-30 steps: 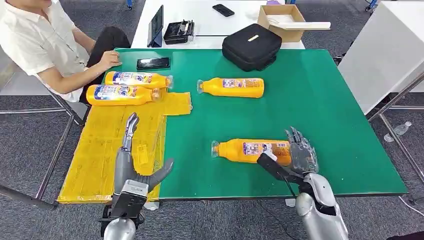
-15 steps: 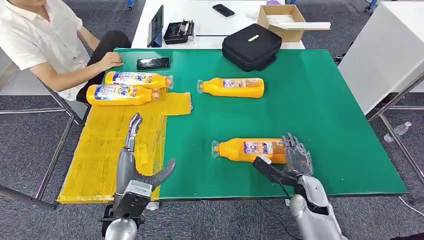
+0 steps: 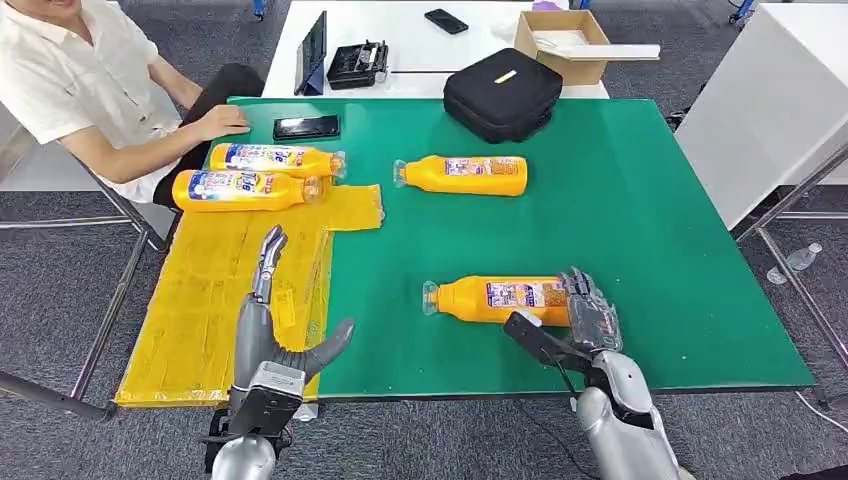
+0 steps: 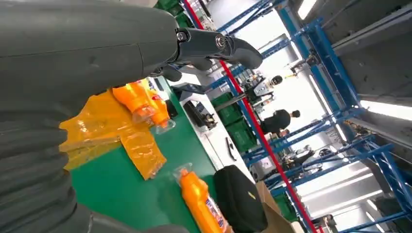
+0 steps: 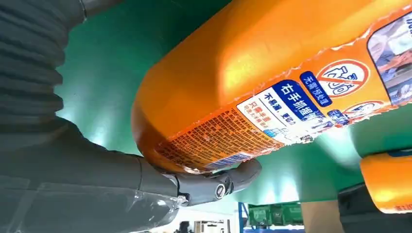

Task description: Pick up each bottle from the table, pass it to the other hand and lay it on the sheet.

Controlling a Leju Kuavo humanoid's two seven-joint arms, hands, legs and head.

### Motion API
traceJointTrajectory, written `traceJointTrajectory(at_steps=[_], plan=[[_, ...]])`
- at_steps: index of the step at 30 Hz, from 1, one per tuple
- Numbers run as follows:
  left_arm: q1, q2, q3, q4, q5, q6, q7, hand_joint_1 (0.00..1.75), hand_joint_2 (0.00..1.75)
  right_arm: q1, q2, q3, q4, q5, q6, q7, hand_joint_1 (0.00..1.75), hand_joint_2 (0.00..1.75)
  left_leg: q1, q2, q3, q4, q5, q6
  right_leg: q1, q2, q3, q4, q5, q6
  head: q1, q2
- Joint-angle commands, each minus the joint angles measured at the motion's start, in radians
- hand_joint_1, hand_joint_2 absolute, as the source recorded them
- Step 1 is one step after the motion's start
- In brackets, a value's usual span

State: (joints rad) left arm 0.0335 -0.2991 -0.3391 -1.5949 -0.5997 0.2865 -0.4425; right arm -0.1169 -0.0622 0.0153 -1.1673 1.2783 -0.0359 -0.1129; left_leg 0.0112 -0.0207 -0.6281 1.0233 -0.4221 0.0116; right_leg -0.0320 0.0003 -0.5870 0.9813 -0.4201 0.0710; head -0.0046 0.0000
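Orange plastic bottle [image 3: 497, 299] with printed label, lying flat on green worktop [image 3: 640, 220], base touched by open right hand [image 3: 590, 312]. Left hand [image 3: 268, 300] spread, holding nothing, above yellow sheet [image 3: 200, 300].

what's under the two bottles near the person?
Nearer bottle lies on the yellow sheet's far edge. Farther bottle appears to rest on bare green table; contact underneath is hidden.

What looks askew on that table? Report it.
The yellow sheet is wrinkled and hangs over the green table's left edge. The farther bottle of the two there seems to lie off it, on bare green.
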Motion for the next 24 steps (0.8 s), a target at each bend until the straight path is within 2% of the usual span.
traceJointTrajectory(at_steps=[1, 15, 19, 23, 24], plan=[[0.011, -0.050, -0.035, 0.050, 0.006, 0.003, 0.000, 0.00, 1.75, -0.008, -0.001, 0.006, 0.070, 0.018, -0.005, 0.001, 0.00, 1.75, 0.001, 0.001, 0.003, 0.000, -0.001, 0.000, 0.001, -0.001, 0.004, -0.001, -0.001, -0.003, 0.000, 0.000], [0.011, -0.050, -0.040, 0.050, 0.005, 0.015, -0.001, 0.00, 1.75, -0.004, 0.001, 0.022, 0.069, 0.069, -0.034, 0.026, 0.00, 1.75, 0.001, 0.001, 0.004, 0.000, -0.001, 0.000, 0.001, -0.001, 0.005, -0.001, -0.001, -0.003, 0.000, 0.000], [0.014, -0.050, -0.043, 0.043, -0.001, 0.021, 0.000, 0.00, 1.75, -0.025, 0.006, 0.044, 0.062, 0.177, -0.086, 0.077, 0.00, 1.75, 0.001, 0.001, 0.003, 0.000, -0.001, 0.000, 0.001, 0.000, 0.003, -0.001, -0.001, -0.002, 0.000, 0.000], [0.017, -0.050, -0.043, 0.039, -0.013, 0.027, 0.008, 0.00, 1.75, -0.047, 0.013, 0.051, 0.049, 0.238, -0.087, 0.104, 0.00, 1.75, 0.001, 0.005, 0.006, 0.000, -0.003, 0.000, 0.002, 0.002, 0.007, -0.002, -0.001, -0.006, 0.000, 0.000], [0.018, -0.050, -0.043, 0.039, -0.019, 0.028, 0.013, 0.00, 1.75, -0.057, 0.020, 0.042, 0.057, 0.246, -0.082, 0.107, 0.00, 1.75, 0.001, 0.002, 0.003, 0.000, -0.002, 0.000, 0.001, 0.001, 0.004, -0.001, -0.001, -0.003, 0.000, 0.000]])
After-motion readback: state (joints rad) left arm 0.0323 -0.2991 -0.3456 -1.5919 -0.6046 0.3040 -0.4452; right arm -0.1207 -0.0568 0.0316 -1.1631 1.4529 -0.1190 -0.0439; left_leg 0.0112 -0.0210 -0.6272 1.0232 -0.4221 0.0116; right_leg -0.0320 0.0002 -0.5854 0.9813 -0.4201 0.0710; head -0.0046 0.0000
